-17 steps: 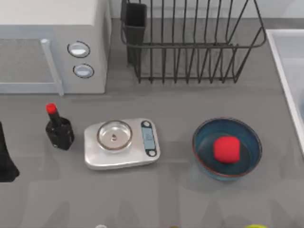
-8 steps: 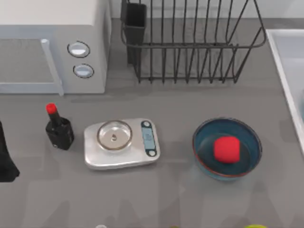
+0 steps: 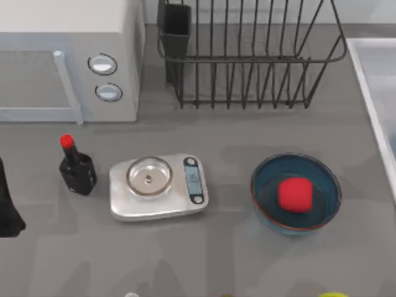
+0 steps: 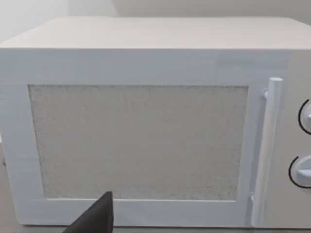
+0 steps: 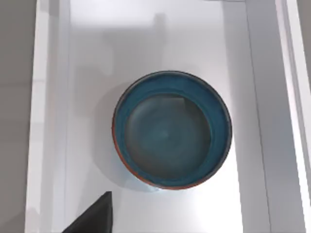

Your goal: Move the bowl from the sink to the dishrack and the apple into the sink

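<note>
A teal-blue bowl [image 5: 171,130] with a red-brown rim sits upright and empty in the pale sink [image 5: 48,97]. My right gripper [image 5: 95,216] hangs above that sink, apart from the bowl. In the top view the sink [image 3: 374,74] runs along the right edge. The red apple [image 3: 294,194] lies inside a second, matching bowl [image 3: 266,204] on the table's right half. The black wire dishrack [image 3: 247,59] stands at the back centre, with its utensil cup [image 3: 176,28] at its left corner. My left arm [image 3: 7,204] is parked at the table's left edge, and its gripper [image 4: 95,218] faces the microwave.
A white microwave [image 3: 68,62] fills the back left. A black bottle with a red cap [image 3: 75,167] stands in front of it. A silver kitchen scale [image 3: 158,185] sits mid-table. Bare grey tabletop lies between the scale, the dishrack and the apple's bowl.
</note>
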You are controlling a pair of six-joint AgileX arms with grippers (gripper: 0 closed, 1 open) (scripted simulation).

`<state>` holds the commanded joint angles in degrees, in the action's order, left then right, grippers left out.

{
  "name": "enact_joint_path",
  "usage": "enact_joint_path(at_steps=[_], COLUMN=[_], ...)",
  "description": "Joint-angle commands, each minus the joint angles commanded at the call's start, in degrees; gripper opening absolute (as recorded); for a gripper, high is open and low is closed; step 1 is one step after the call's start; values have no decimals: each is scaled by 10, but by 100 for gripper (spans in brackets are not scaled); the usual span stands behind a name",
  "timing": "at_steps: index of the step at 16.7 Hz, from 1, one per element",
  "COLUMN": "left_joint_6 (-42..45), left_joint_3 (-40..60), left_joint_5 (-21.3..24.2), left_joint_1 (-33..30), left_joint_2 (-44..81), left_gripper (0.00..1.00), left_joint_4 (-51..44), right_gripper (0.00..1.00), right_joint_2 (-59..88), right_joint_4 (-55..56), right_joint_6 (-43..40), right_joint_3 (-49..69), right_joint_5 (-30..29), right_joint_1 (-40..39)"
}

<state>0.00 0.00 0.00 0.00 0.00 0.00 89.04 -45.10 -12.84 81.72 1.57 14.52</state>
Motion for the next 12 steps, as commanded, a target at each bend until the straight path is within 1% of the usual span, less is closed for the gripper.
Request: enact_joint_path(at_steps=[4, 7, 10, 12], left_joint_6=[0, 0, 0, 0], left_joint_3=[0, 0, 0, 0], left_joint_5=[0, 0, 0, 0], left_joint_1=[0, 0, 0, 0], left_joint_2=[0, 0, 0, 0], left_gripper=[100, 100, 100, 100], left_joint_4=[0, 0, 0, 0], right_gripper=[100, 100, 100, 100], right_joint_2=[234, 383, 497, 549], right_joint_4=[-110, -178, -229, -251], right_joint_6=[-32, -52, -67, -74], right_joint_3=[210, 344, 447, 494], right_joint_5=[1, 1, 1, 1], right_joint_1=[33, 52, 66, 72])
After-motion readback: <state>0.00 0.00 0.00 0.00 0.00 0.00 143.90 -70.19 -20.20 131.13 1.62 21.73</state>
